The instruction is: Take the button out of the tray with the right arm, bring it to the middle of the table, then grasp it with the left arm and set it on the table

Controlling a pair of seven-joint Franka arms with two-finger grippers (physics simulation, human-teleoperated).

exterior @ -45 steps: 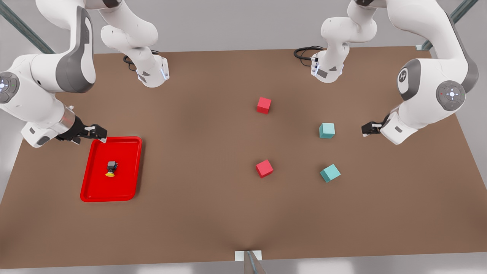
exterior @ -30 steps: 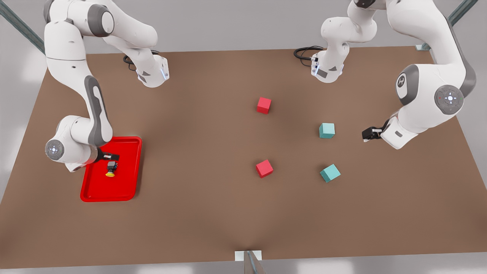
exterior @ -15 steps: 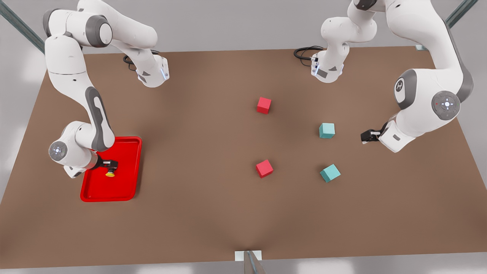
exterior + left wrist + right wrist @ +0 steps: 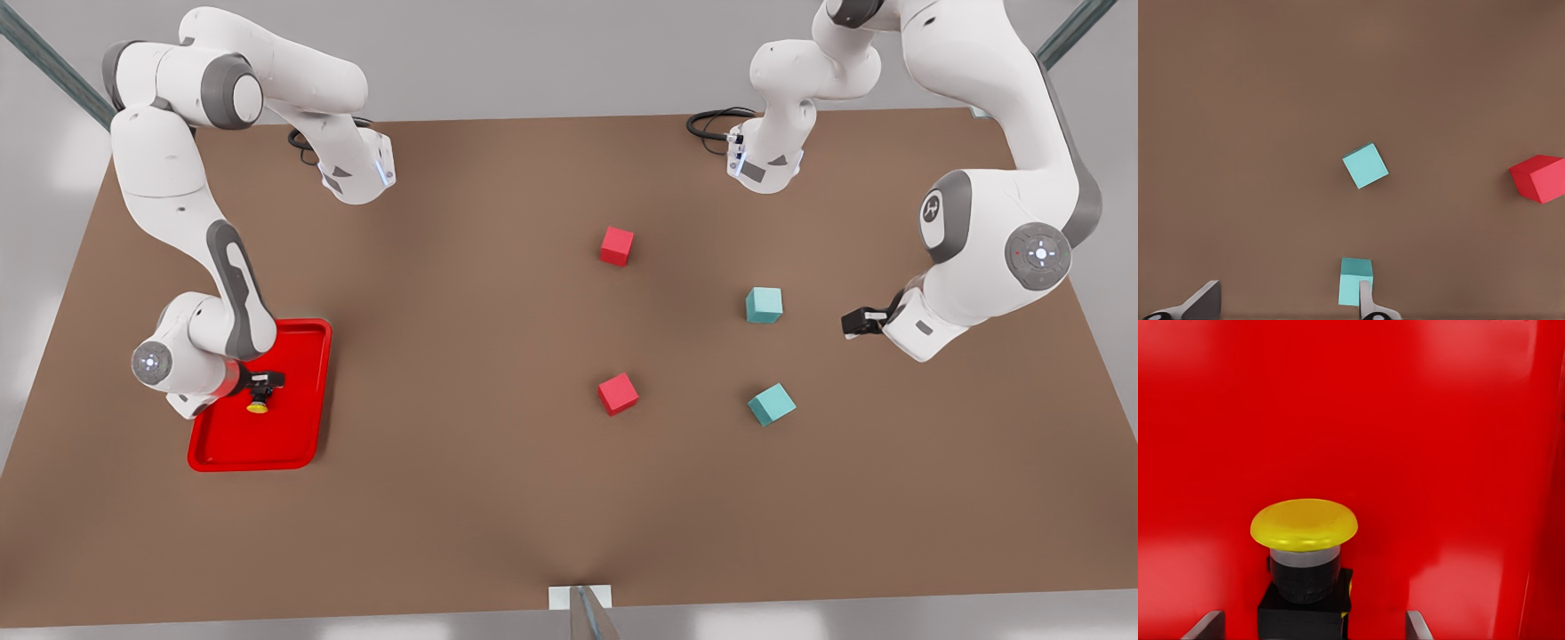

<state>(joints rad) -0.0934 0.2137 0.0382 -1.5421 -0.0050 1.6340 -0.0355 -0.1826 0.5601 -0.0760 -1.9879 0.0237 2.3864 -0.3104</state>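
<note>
One second earlier beside the button, the right gripper had dropped over it in the tray, fingers apart and straddling, grasp-ready, while the left gripper waited open.

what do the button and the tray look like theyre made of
The button: likely plastic; its yellow cap is smooth with a soft sheen, its dark body more matte. The tray: probably moulded plastic, possibly painted metal; uniform bright red with pale, blurry reflections and rounded corners. The right end effector is open around the button; the left end effector waits open by the teal cubes.
</note>
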